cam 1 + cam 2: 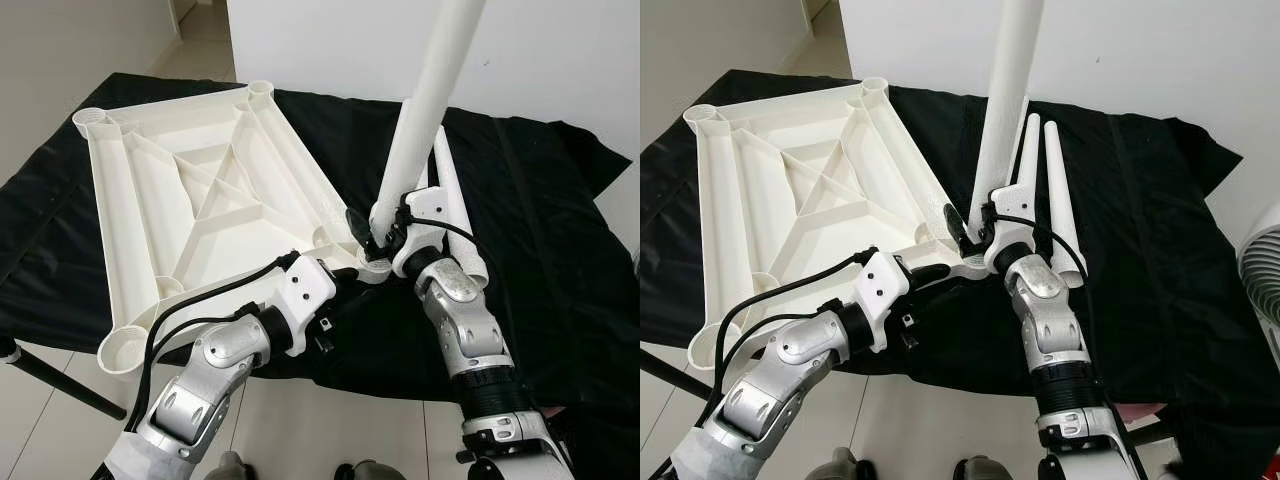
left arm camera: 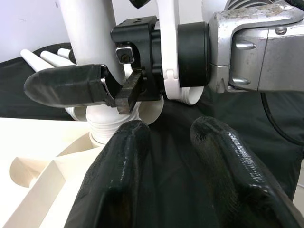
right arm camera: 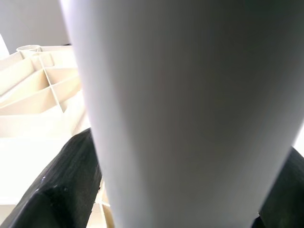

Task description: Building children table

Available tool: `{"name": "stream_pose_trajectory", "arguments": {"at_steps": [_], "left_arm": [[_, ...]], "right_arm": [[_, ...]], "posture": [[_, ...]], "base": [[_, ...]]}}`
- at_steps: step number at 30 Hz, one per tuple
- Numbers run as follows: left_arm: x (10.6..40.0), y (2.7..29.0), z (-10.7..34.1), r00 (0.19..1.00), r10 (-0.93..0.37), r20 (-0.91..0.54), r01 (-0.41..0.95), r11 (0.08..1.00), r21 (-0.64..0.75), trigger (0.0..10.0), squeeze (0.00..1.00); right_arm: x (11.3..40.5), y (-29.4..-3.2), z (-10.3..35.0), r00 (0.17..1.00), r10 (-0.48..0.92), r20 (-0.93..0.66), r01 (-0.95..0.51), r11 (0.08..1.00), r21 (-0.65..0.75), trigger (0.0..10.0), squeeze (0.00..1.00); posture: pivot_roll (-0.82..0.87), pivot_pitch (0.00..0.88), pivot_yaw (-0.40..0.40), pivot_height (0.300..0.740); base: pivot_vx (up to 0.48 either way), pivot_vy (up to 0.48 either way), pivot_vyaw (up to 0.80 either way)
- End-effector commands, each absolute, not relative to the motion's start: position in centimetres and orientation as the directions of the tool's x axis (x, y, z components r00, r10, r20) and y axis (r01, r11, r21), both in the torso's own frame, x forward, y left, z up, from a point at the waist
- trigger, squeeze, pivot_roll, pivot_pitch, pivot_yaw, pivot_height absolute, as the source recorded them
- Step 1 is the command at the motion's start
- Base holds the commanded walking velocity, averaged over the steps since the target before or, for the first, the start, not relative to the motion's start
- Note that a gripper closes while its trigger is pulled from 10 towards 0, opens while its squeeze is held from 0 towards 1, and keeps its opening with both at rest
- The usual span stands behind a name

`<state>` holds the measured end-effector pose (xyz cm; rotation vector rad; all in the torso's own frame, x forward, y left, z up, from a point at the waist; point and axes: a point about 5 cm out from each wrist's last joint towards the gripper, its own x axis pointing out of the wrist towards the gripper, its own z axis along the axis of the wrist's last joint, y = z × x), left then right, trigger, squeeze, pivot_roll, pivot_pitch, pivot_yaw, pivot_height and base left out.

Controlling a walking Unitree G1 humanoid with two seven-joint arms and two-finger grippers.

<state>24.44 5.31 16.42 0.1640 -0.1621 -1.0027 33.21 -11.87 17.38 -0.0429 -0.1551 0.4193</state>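
On the black cloth (image 1: pixel 540 220) lies the tabletop (image 1: pixel 200 200), underside up, with round sockets at its corners. The right gripper (image 1: pixel 378 240) clamps its fingers around the leg (image 1: pixel 425 110), which stands nearly upright, long axis rising up and slightly away from the robot, threaded lower end at the near right corner socket (image 1: pixel 372 270). The left gripper (image 2: pixel 166 161), fingers narrowly parted and empty, sits just beside that socket; three spare legs (image 1: pixel 1055 190) lie on the cloth beyond.

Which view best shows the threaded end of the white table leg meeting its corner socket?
Left wrist view: the white table leg's ribbed end sits at the socket. Eye views have the right tool in front; right wrist view gives the bare shaft.
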Motion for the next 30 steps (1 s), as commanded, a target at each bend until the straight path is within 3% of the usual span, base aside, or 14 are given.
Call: {"name": "stream_pose_trajectory", "arguments": {"at_steps": [1,2,3,4,5,18,19,24,30], "left_arm": [[24.2,5.1,16.3,0.497,-0.866,0.050,0.843,0.495,0.210,10.0,0.00],[24.2,5.1,16.4,0.496,-0.867,0.051,0.843,0.495,0.211,10.0,0.00],[24.3,5.1,16.4,0.497,-0.866,0.052,0.842,0.496,0.212,10.0,0.00],[24.3,5.1,16.4,0.497,-0.866,0.052,0.842,0.496,0.212,10.0,0.00],[24.3,5.2,16.4,0.498,-0.865,0.052,0.841,0.497,0.212,10.0,0.00],[24.3,5.3,16.5,0.503,-0.863,0.051,0.838,0.502,0.214,10.0,0.00],[24.3,5.3,16.5,0.503,-0.863,0.050,0.838,0.501,0.214,10.0,0.00],[24.3,5.3,16.5,0.503,-0.863,0.050,0.838,0.501,0.215,10.0,0.00],[24.3,5.3,16.6,0.504,-0.862,0.052,0.837,0.502,0.215,10.0,0.00]], "right_arm": [[33.3,-11.8,17.4,0.897,0.418,0.145,-0.411,0.909,-0.072,10.0,0.00],[33.5,-11.6,17.3,0.876,0.464,0.134,-0.456,0.886,-0.084,10.0,0.00],[33.9,-11.5,16.9,0.851,0.514,0.109,-0.505,0.857,-0.101,2.8,0.00],[33.9,-11.5,16.9,0.851,0.514,0.109,-0.505,0.857,-0.101,2.8,0.00],[34.2,-11.5,16.6,0.831,0.549,0.092,-0.538,0.835,-0.117,0.0,0.00],[34.8,-12.7,15.7,0.805,0.593,0.025,-0.586,0.801,-0.125,0.0,0.00],[34.9,-12.8,15.6,0.813,0.582,0.019,-0.576,0.808,-0.123,10.0,0.00],[35.2,-13.0,15.4,0.851,0.525,0.010,-0.519,0.845,-0.131,10.0,0.00],[35.3,-12.6,15.2,0.943,0.332,0.016,-0.331,0.941,-0.067,10.0,0.00]], "posture": [[-0.05,0.073,-0.008,0.740],[-0.05,0.075,-0.005,0.740],[-0.04,0.077,0.000,0.740],[-0.04,0.077,0.000,0.740],[-0.04,0.078,-0.001,0.740],[-0.04,0.082,-0.001,0.740],[-0.04,0.083,0.000,0.740],[-0.04,0.081,0.000,0.740],[-0.04,0.077,-0.002,0.740]], "base": [[0.000,0.000,0.00],[0.000,0.000,0.00],[0.000,0.000,0.00],[0.000,0.000,0.00],[0.000,0.000,0.00],[0.000,0.000,0.00],[0.000,0.000,0.00],[0.000,0.000,0.00],[0.000,0.000,0.00]]}}
